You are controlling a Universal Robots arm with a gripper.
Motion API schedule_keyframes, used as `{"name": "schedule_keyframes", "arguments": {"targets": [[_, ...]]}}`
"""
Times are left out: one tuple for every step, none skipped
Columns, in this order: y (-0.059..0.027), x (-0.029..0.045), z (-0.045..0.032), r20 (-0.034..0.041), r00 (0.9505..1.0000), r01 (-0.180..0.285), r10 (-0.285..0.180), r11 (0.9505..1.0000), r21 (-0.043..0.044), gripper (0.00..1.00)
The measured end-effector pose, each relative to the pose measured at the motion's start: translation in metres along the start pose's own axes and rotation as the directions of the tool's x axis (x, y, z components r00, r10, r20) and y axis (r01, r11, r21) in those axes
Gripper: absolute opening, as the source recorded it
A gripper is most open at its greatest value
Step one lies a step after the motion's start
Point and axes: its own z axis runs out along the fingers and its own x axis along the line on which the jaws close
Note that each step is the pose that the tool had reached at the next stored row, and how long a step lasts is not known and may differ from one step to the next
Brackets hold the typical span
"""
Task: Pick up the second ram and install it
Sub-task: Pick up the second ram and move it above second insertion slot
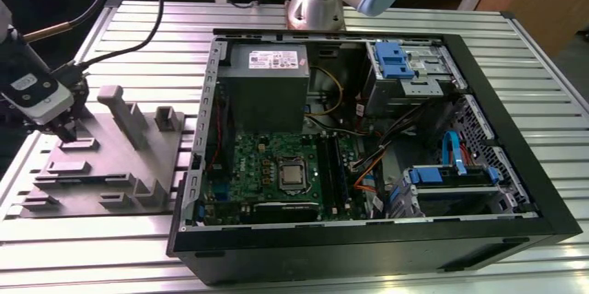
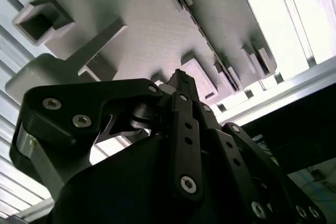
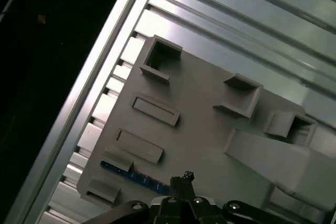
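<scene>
The fingers point(image 3: 181, 182) seem closed on nothing, above the second ram point(image 3: 131, 174) in the grey holder point(image 3: 199, 109) beneath them; once it is gripped, draw it straight out, untwisted.

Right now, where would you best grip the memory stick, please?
The memory stick stands on edge in a slot of the gray holder, only its blue long edge exposed. Probably pinch that edge across its flat faces, coming straight down.
</scene>
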Motion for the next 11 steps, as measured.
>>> {"name": "schedule_keyframes", "arguments": {"targets": [[0.0000,0.0000,0.0005,-0.0007,0.9998,0.018,-0.018,0.9998,-0.0005,0.10],[0.0000,0.0000,0.0009,-0.0016,0.9994,0.036,-0.036,0.9994,-0.0009,0.10],[-0.0001,0.0000,0.0014,-0.0023,0.9985,0.054,-0.054,0.9985,-0.0014,0.10],[-0.0001,0.0000,0.0018,-0.0030,0.9974,0.072,-0.072,0.9974,-0.0019,0.10],[-0.0001,0.0001,0.0023,-0.0039,0.9959,0.091,-0.091,0.9959,-0.0024,0.10],[-0.0001,0.0000,0.0026,-0.0047,0.9941,0.109,-0.109,0.9941,-0.0029,0.10],[-0.0001,0.0001,0.0028,-0.0056,0.9920,0.126,-0.126,0.9920,-0.0034,0.10],[-0.0001,0.0001,0.0032,-0.0062,0.9894,0.145,-0.145,0.9895,-0.0040,0.10],[-0.0002,0.0001,0.0037,-0.0068,0.9868,0.162,-0.162,0.9868,-0.0046,0.10],[-0.0002,0.0001,0.0042,-0.0075,0.9837,0.180,-0.180,0.9837,-0.0051,0.10],[-0.0002,0.0001,0.0046,-0.0082,0.9803,0.197,-0.197,0.9803,-0.0057,0.10]]}}
